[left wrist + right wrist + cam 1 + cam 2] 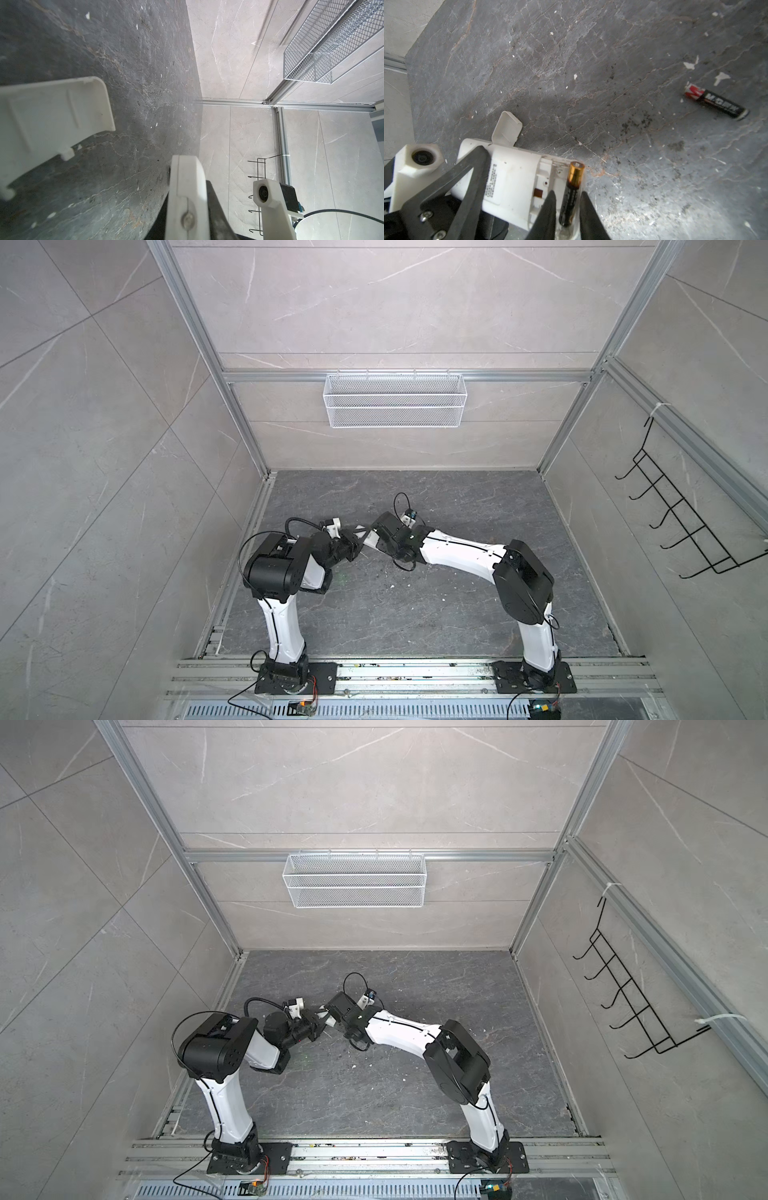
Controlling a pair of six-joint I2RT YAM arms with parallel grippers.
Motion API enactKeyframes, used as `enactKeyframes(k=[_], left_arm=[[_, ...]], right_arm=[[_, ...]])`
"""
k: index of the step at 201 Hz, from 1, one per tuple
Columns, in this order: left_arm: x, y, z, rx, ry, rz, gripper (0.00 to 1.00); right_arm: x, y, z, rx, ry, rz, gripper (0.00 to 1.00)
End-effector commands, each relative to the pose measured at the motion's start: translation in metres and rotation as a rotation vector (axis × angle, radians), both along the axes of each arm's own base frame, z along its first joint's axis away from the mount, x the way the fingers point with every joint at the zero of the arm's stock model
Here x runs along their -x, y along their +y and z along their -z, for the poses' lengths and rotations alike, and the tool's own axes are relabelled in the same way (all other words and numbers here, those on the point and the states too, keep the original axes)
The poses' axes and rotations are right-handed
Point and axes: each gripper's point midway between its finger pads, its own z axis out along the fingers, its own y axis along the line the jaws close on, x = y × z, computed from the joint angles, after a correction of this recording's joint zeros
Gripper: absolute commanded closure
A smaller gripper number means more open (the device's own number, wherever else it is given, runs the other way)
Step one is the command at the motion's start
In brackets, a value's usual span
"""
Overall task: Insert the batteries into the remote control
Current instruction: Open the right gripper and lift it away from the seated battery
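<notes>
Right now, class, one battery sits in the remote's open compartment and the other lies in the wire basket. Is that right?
No. One battery does sit in the open compartment of the remote, but the other battery lies on the table. The right wrist view shows it.

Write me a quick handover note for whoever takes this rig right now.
Left gripper: jaws shut on the remote.
Right gripper: jaws slightly apart either side of the gold-tipped battery in the remote's open bay.
Done: cover off, lying on the table by the remote; one battery in, seemingly seated.
Left: load the loose battery from the table into the bay's free slot, refit the cover.
</notes>
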Motion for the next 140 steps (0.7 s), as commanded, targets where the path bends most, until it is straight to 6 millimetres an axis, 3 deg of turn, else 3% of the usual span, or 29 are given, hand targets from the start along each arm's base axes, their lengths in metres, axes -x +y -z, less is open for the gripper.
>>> enactKeyframes(k=[1,56,88,111,140], left_arm=[[-0.007,0.001,-0.020,0.010,-0.096,-0.006,1.00],[-0.008,0.001,-0.020,0.010,-0.098,-0.004,1.00],[-0.010,-0.002,-0.025,0.036,-0.092,0.018,1.00],[-0.017,-0.003,-0.033,0.065,-0.090,0.010,1.00],[-0.028,-0.014,-0.054,0.167,-0.048,0.018,1.00]], right_arm=[[0.001,0.003,-0.003,0.019,-0.009,-0.023,0.74],[-0.004,0.006,-0.026,0.049,-0.055,-0.078,0.72],[0.004,-0.005,-0.044,0.062,-0.077,-0.109,0.71],[0.012,-0.023,-0.082,0.069,-0.143,-0.145,0.67],[0.018,-0.070,-0.126,0.030,-0.260,-0.095,0.58]])
